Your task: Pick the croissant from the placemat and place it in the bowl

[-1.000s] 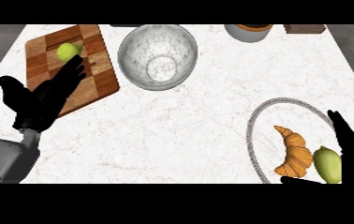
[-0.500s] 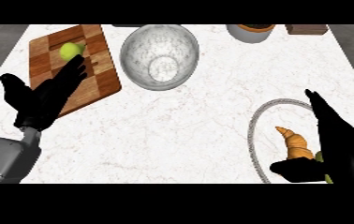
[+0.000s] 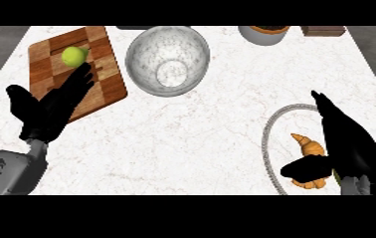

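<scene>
Your right hand (image 3: 343,147) lay over the croissant (image 3: 310,150) on the round placemat (image 3: 270,135) at the bench's near right corner, thumb laid across it and fingers straight, hiding much of the pastry and the mat's right side. The bowl (image 3: 168,59) stood well apart near the far edge. Your left hand (image 3: 53,105) rested spread at the left, covering part of the cutting board (image 3: 99,67).

A white marble counter (image 3: 198,132) with faint veins fills the view. A wooden cutting board (image 3: 103,82) lies at its upper left. Grey floor shows past both top corners. Light falls evenly, with soft shadows.
</scene>
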Tool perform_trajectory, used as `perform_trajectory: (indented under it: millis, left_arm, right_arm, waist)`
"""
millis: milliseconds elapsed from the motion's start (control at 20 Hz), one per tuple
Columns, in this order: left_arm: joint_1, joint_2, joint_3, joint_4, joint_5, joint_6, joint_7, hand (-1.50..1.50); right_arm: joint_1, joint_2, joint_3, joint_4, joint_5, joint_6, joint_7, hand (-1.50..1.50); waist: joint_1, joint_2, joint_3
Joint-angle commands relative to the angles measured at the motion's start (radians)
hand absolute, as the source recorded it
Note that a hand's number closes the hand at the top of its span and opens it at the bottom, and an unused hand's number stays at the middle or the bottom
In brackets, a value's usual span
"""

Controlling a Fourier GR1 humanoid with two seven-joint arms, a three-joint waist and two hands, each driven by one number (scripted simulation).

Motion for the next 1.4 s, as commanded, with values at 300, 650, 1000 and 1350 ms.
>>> perform_trajectory:
  millis: [300, 650, 1000, 1350]
  left_arm:
    - [-0.057, -0.018, 0.037, 0.031, -0.008, -0.006, 0.042, 0.0]
    - [-0.025, -0.008, 0.062, -0.003, -0.015, -0.039, 0.055, 0.0]
    - [0.02, -0.022, 0.074, -0.016, -0.045, -0.06, 0.02, 0.0]
    - [0.03, -0.059, 0.097, -0.011, -0.058, -0.065, 0.029, 0.0]
  right_arm:
    - [-0.026, 0.029, 0.004, 0.069, -0.001, 0.14, 0.208, -1.5]
    - [-0.039, 0.046, -0.053, 0.145, 0.026, 0.137, 0.138, -1.5]
    - [0.0, 0.093, -0.088, 0.2, 0.048, 0.138, 0.094, -1.5]
    - [0.036, 0.098, -0.136, 0.239, 0.055, 0.165, 0.015, -1.5]
  waist:
    - [-0.018, 0.0, 0.001]
    - [-0.011, 0.0, 0.002]
    - [-0.007, -0.001, 0.002]
    - [-0.01, -0.001, 0.002]
